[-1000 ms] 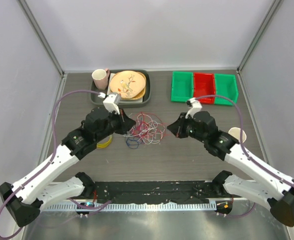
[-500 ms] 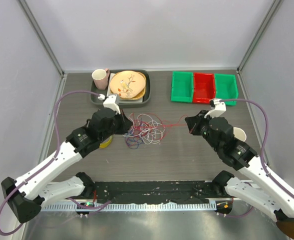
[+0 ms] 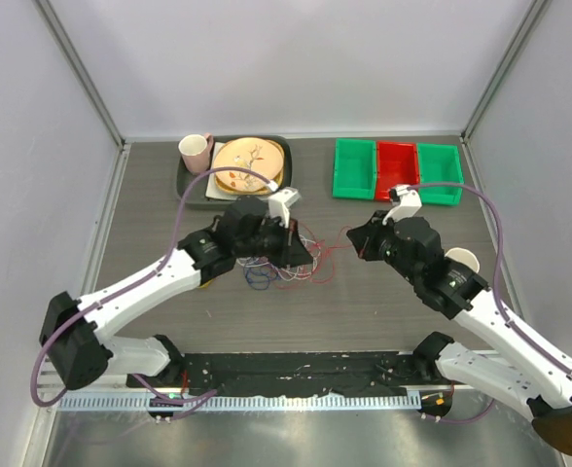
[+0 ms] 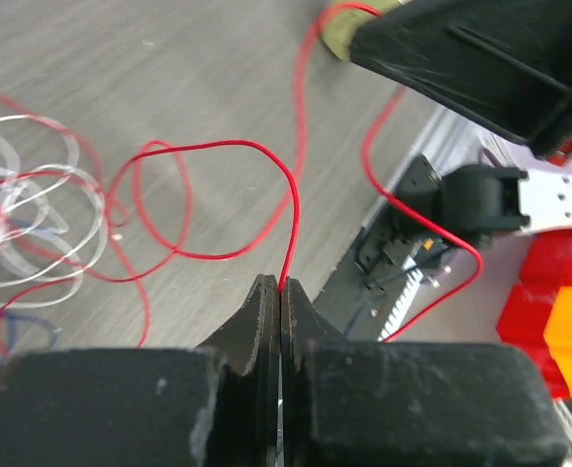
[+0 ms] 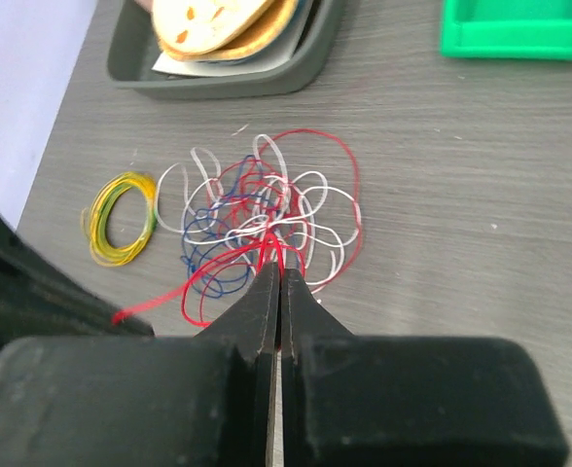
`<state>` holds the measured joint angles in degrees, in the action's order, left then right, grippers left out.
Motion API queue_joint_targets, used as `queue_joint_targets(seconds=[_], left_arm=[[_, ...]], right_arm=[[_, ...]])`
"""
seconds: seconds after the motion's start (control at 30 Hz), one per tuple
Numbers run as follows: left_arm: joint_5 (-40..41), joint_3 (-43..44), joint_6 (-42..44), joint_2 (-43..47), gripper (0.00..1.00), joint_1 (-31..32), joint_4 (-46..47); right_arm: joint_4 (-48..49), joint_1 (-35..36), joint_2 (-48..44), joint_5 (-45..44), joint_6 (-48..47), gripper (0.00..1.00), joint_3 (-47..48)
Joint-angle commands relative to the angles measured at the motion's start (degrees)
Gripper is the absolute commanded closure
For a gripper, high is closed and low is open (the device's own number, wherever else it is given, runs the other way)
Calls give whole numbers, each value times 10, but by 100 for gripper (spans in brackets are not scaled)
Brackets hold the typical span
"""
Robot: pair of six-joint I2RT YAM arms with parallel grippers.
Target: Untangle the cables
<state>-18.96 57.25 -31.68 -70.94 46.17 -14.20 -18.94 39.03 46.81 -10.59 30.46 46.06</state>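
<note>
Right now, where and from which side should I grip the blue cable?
Probably at the loop of the blue cable sticking out of the tangle's near-left edge. Come from above: it lies flat there, mostly clear of white cables, though the red cable loops nearby.

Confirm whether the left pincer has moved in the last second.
Yes. The left pincer has swung right, from under the middle of the grey tray to past its right edge, now over the cables.

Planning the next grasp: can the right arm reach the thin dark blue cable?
Probably not: the right gripper is shut on the thin red cable, and the left gripper blocks the way.
</note>
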Motion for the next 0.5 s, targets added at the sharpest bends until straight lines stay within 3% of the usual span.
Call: queue_joint_targets(seconds=[0.0,0.13,0.33,0.47], left_arm=[[-74,61,24,-53,100,44,78],[-85,131,37,-111,100,80,75],[-96,167,27,-148,100,86,103],[-54,177,27,-170,100,85,80]], right_arm=[[-69,-1,-36,-94,51,99,24],[-127,-2,-60,-159,59,99,39],[-179,-2,-99,-231,60,99,61],[-201,-2,-110,-268,65,99,62]])
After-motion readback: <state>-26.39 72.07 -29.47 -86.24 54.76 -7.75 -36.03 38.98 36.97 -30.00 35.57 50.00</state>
